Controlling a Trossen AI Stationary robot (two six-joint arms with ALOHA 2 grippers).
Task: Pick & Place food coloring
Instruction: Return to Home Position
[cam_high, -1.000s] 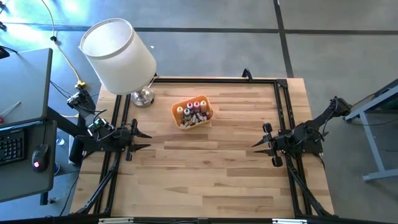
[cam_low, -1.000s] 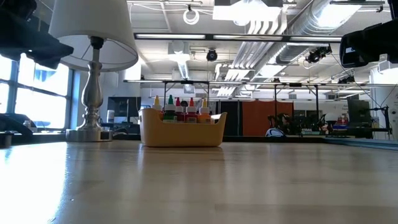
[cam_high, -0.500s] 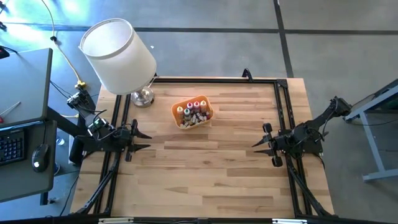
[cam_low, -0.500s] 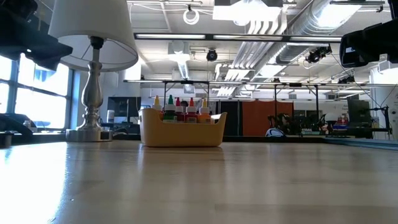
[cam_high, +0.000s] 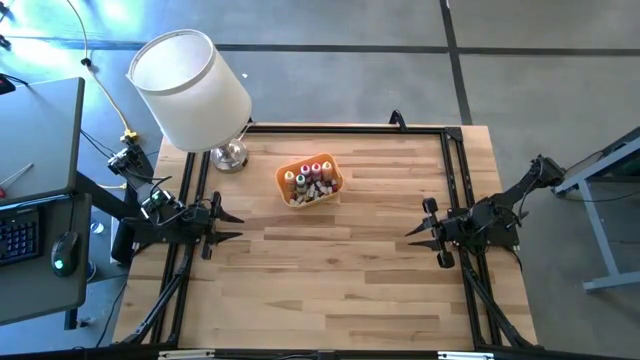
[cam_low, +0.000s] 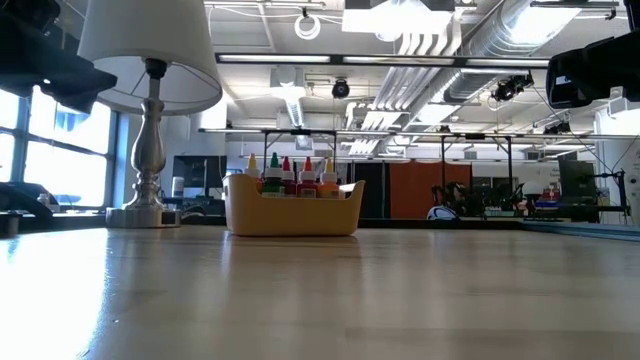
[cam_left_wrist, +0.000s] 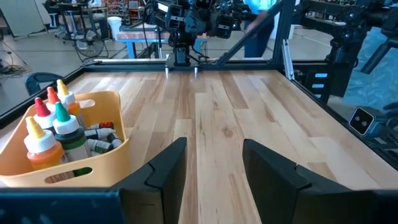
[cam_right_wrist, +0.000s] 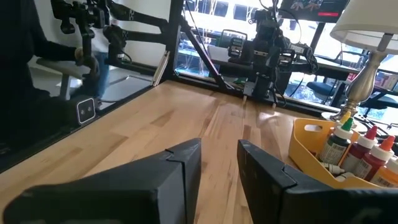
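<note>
Small food coloring bottles (cam_high: 311, 179) with red, green, orange and yellow caps stand and lie inside an orange tray (cam_high: 335, 185) on the far middle of the table. They also show in the low view (cam_low: 295, 178), the left wrist view (cam_left_wrist: 55, 127) and the right wrist view (cam_right_wrist: 359, 149). My left gripper (cam_high: 233, 226) waits open at the table's left edge, away from the tray. My right gripper (cam_high: 412, 232) waits open at the right edge. Both touch nothing.
A lamp with a white shade (cam_high: 192, 88) and metal base (cam_high: 229, 155) stands at the far left corner, close to the tray. A black frame (cam_high: 350, 128) runs along the far and side edges. Bare wood lies between the grippers and toward the near edge.
</note>
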